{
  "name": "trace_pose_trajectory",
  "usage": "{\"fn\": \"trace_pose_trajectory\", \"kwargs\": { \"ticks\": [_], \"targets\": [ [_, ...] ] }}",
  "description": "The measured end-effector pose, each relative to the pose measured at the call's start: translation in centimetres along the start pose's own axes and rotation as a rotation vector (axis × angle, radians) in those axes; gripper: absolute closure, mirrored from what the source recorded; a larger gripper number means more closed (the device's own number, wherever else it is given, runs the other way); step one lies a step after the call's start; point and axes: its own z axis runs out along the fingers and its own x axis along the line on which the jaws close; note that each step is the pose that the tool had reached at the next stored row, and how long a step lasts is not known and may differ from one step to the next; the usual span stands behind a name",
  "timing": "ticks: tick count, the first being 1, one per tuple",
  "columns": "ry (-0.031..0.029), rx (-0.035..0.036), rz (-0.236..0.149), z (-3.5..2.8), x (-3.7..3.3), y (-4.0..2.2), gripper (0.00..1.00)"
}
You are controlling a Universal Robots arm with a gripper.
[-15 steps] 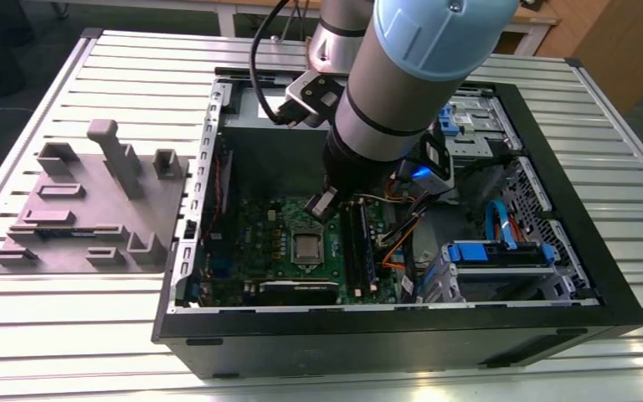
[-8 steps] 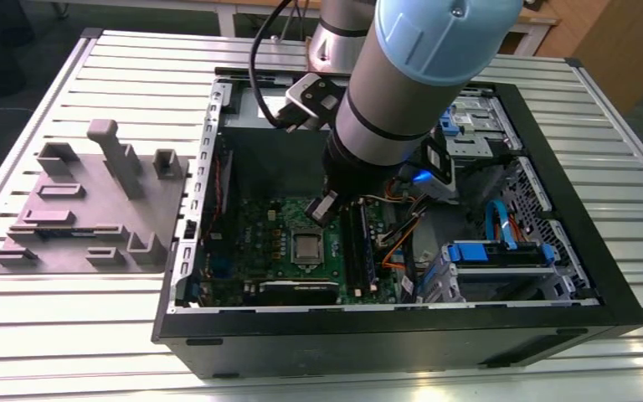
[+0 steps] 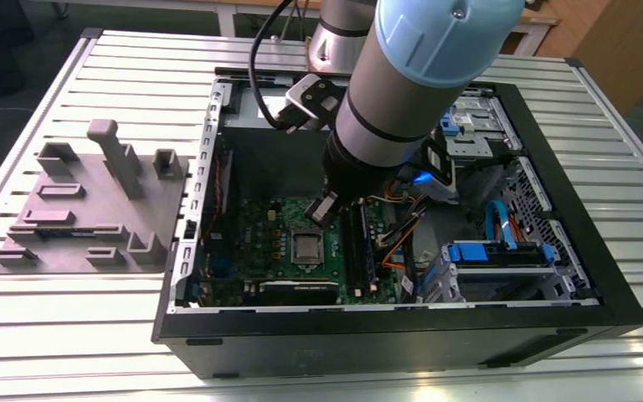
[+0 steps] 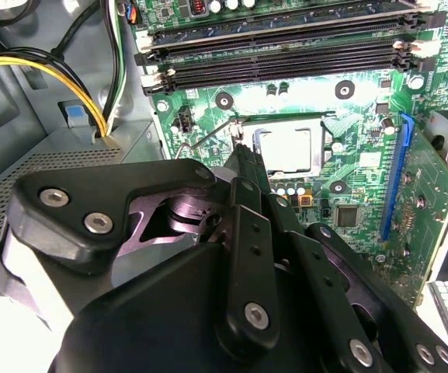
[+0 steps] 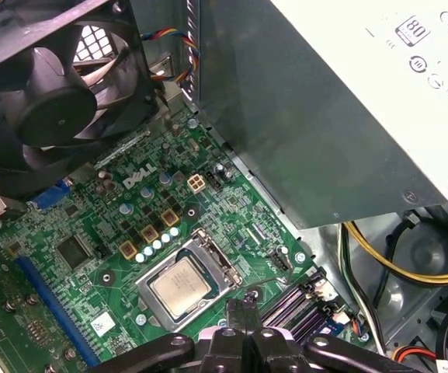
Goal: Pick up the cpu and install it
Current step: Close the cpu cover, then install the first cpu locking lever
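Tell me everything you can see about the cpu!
The cpu is a small, flat, square chip. Its top looks like silvery-grey metal, with a thin tan rim around it. It lies flat and face up inside the square metal socket on the green board, and nothing covers its top. The socket's frame sits all around it. The gripper hangs close by one corner and is not holding it.
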Motion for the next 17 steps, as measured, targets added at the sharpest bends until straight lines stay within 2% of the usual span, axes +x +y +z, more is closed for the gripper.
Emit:
{"fn": "trace_pose_trajectory", "kwargs": {
  "ticks": [17],
  "targets": [
    [-0.0003, 0.0008, 0.000, -0.10, 0.14, -0.11, 0.90]
  ]
}}
